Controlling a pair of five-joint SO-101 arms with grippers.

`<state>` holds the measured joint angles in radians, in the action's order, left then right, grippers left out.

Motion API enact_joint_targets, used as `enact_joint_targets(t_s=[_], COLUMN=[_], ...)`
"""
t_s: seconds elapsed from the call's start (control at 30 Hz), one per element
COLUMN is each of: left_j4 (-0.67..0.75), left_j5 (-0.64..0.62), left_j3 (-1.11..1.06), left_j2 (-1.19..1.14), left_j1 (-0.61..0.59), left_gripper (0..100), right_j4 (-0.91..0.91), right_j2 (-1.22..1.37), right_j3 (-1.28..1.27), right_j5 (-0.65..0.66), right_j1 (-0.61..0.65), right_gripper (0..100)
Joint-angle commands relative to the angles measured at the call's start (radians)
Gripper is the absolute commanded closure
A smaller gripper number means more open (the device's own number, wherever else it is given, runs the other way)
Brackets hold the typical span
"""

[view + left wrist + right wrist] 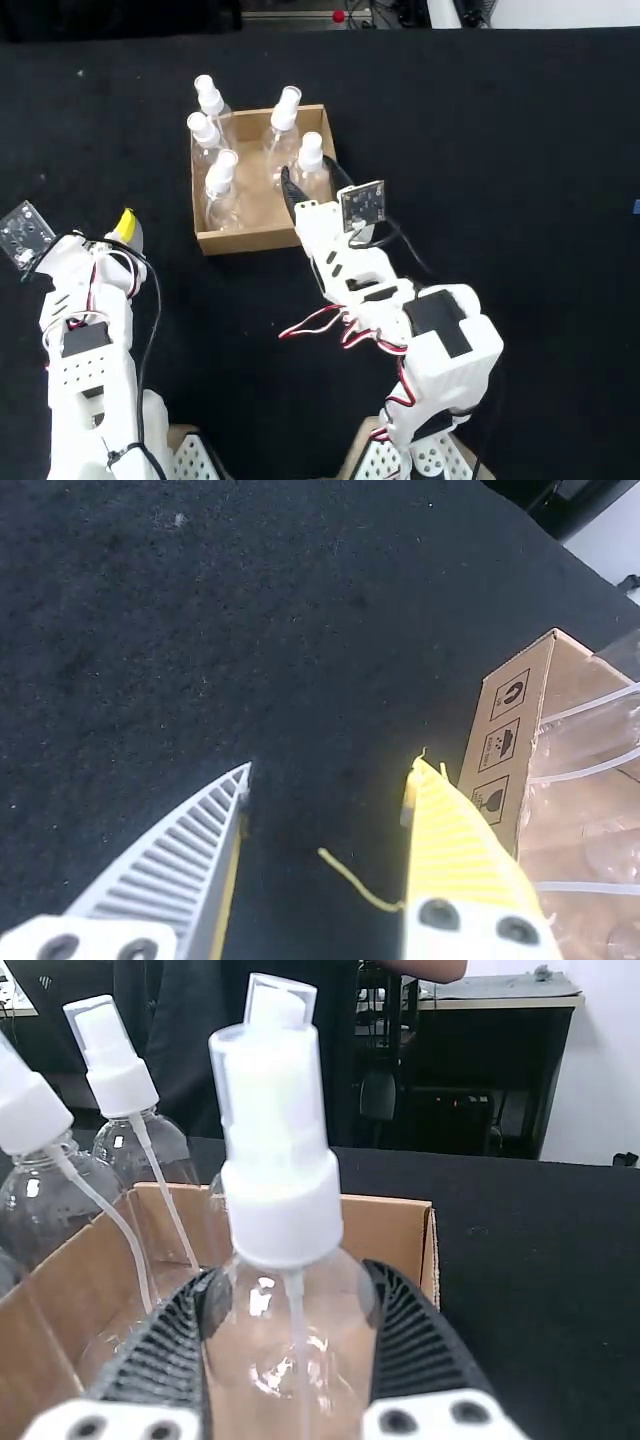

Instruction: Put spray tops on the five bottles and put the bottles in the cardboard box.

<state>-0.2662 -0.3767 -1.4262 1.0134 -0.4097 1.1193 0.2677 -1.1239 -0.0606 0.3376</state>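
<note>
In the high view the cardboard box (pixel 250 238) sits open on the black counter (pixel 520 150), in the upper middle of the frame, a little left of centre. All five bottles (pixel 222 195) stand upright inside it, each with a white spray top (pixel 210 95) on. Three are lined up along the left side of the box and two along the right side. The right claw (pixel 290 1275) is at the box's lower right corner in that view, closed around the nearer right-hand bottle (pixel 311 172). Its two black ribbed fingers (pixel 160 1350) press against the clear body on either side, below the cap. That bottle is upright within the box walls, and a thin tube runs down inside it. In the right wrist view two more capped bottles stand behind it against the brown cardboard. The left claw (pixel 330 770) is in the lower left of the high view, apart from the bottles and near the box's lower left corner. It is open and empty, with its grey finger (pixel 180 870) and yellow finger (pixel 455 850) spread above bare counter. A loose yellow thread (pixel 350 880) hangs beside the yellow finger.
</note>
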Motion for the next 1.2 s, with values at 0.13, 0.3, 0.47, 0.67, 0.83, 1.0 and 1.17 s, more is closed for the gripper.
enact_joint_targets(t_s=[0.13,0.3,0.47,0.67,0.83,1.0,1.17], left_j4=[0.017,0.017,0.017,0.018,0.02,0.02,0.018], left_j5=[0.0,0.0,0.0,0.002,0.002,0.002,0.002], left_j3=[0.012,0.012,0.012,0.012,0.01,0.01,0.01], left_j2=[0.018,0.018,0.018,0.018,0.018,0.018,0.018], left_j1=[-0.007,-0.007,-0.007,-0.007,-0.007,-0.007,-0.007], left_gripper=[78,78,78,78,78,78,78], right_j4=[0.029,0.029,0.028,0.028,0.029,0.029,0.028], right_j2=[-0.013,-0.013,-0.013,-0.013,-0.013,-0.013,-0.013], right_j3=[0.048,0.048,0.048,0.048,0.044,0.039,0.039], right_j5=[0.011,0.011,0.011,0.011,0.011,0.011,0.011], right_j1=[0.017,0.017,0.018,0.018,0.018,0.06,0.06], right_gripper=[98.2,98.2,86.4,80.4,82.1,81.8,81.8])
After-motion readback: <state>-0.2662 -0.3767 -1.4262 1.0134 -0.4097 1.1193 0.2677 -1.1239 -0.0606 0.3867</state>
